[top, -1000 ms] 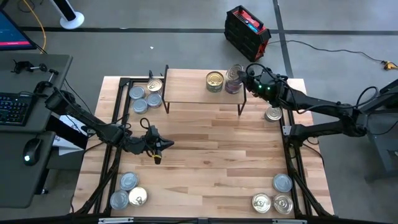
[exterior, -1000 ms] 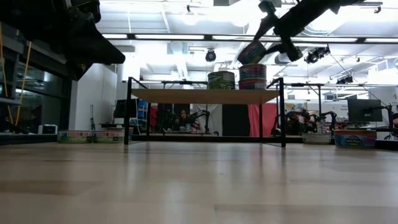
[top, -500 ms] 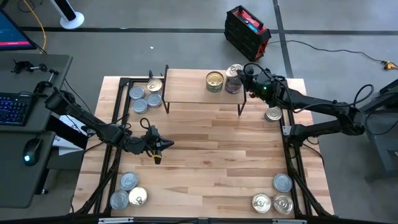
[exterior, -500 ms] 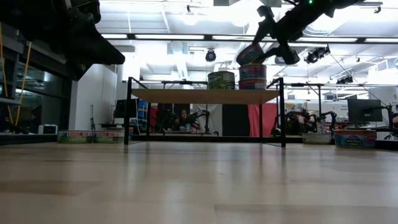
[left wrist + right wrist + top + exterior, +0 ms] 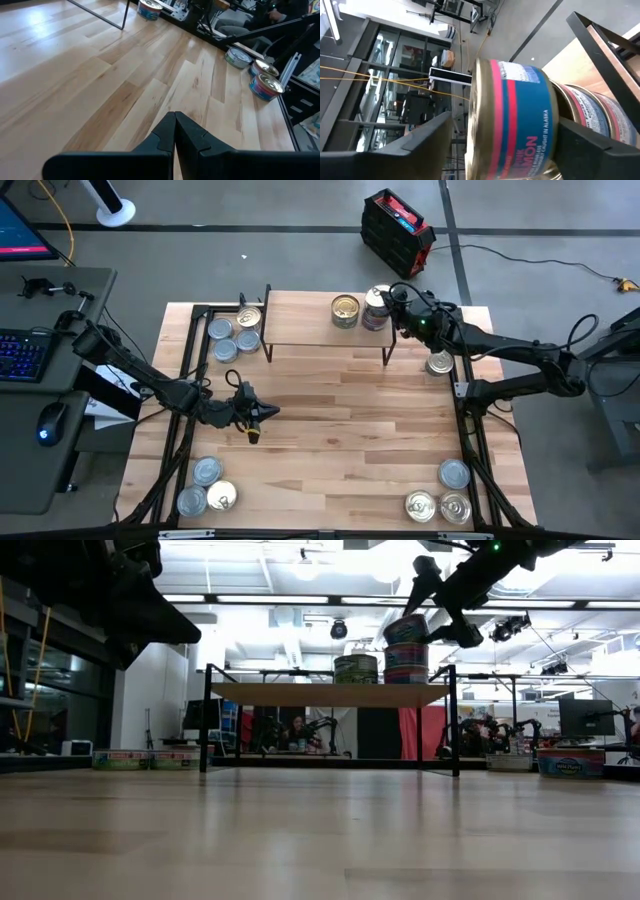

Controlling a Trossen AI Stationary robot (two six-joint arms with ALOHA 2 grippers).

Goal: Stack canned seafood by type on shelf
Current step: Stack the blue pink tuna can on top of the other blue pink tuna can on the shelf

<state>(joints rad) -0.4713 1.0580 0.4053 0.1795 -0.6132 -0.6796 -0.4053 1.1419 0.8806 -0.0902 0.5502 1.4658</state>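
The left jaws (image 5: 262, 411) are closed on nothing and wait low over the middle of the worktop (image 5: 330, 440), well apart from any tin. Farther right, the right jaws (image 5: 388, 302) stand at the right end of the shelf (image 5: 310, 322), with the blue-labelled tin (image 5: 405, 629) between them. This tin sits on top of a second tin (image 5: 406, 656) of the same kind, beside the gold tin (image 5: 345, 310).

The tin looks stiff and fairly light, but its metal wall is smooth (perhaps slippery). I think the best hold is across the round side, at middle height.

Compared with one second ago, the tin was tilted above the stack and now it lies level on it. The right jaws have spread, so they seem open around the tin and no longer squeeze it.
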